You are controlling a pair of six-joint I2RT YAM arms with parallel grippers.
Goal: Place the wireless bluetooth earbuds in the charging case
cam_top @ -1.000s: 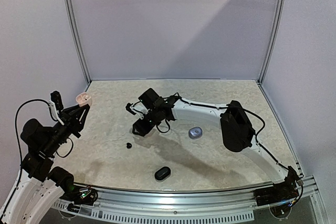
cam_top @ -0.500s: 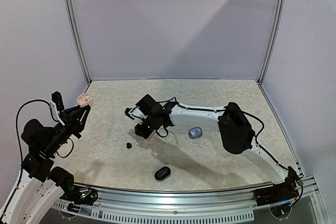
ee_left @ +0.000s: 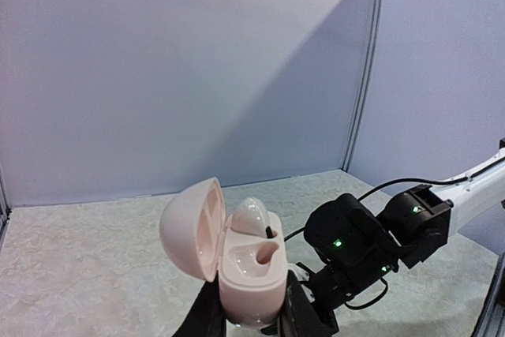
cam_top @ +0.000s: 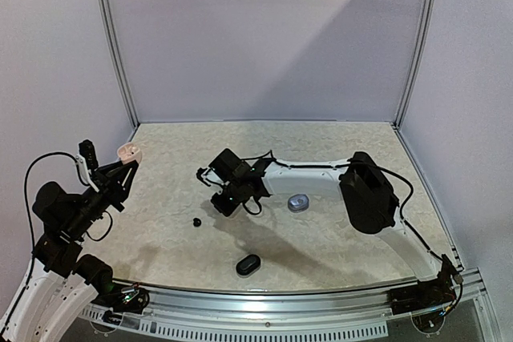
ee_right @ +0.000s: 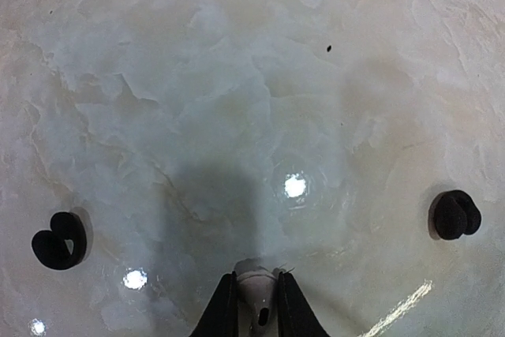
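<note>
Left pincer pinches the open pink charging case at lower centre, a pink earbud seated inside. Right pincer squeezes a pale earbud at bottom centre, above the tabletop. A black earbud lies lower left, a second black earbud far right.

The left gripper, at lower centre of the frame, clamps a pale pink charging case upright between its fingers. The lid is hinged open to the left. One earbud sits in the rear well; the front well is vacant. The right arm occupies the lower right, above the table.
</note>
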